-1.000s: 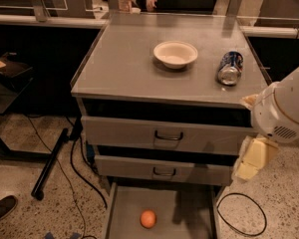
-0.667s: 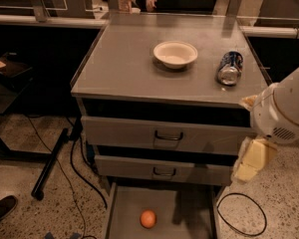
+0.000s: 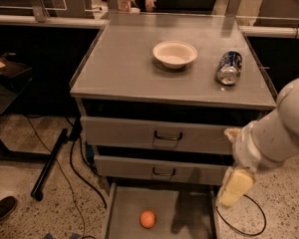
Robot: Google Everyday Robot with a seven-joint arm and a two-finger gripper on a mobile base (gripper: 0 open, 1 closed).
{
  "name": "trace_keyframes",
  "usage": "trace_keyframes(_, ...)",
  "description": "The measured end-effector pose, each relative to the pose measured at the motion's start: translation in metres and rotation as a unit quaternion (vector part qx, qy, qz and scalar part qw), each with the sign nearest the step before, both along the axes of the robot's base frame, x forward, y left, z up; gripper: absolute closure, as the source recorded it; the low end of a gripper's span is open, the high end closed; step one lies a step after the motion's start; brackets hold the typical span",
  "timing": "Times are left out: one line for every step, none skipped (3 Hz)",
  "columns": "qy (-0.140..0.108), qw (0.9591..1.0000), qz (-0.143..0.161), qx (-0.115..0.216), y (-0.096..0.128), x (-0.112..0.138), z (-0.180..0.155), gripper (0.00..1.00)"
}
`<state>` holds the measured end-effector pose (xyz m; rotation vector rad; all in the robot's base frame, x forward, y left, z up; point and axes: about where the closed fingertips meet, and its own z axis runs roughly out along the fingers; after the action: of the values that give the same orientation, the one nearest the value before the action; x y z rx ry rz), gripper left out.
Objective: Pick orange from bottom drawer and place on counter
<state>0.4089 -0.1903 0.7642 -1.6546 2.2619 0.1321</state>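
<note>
Work on the task looks barely begun: the orange [image 3: 148, 219] lies on the floor of the open bottom drawer [image 3: 124, 208], left of its middle, touched by nothing, and the counter [image 3: 124, 63] carries only a white bowl [image 3: 175, 54] and a tipped drink can [image 3: 229, 67]. The end effector [image 3: 234, 188] hangs by the drawer's right wall, above and well apart from the fruit, and it is wide open; reaching in, grasping, lifting and setting down all remain. The orange is small, round, smooth and evenly coloured.
</note>
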Motion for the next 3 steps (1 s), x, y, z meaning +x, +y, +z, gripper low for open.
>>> trace_keyframes(0.010, 0.9999, 0.007, 0.009, 0.013, -0.002, -0.055, 0.00)
trace_keyframes(0.038, 0.9991, 0.010, 0.017, 0.028, -0.005, -0.101, 0.00)
trace_keyframes(0.038, 0.9991, 0.010, 0.017, 0.028, -0.005, -0.101, 0.00)
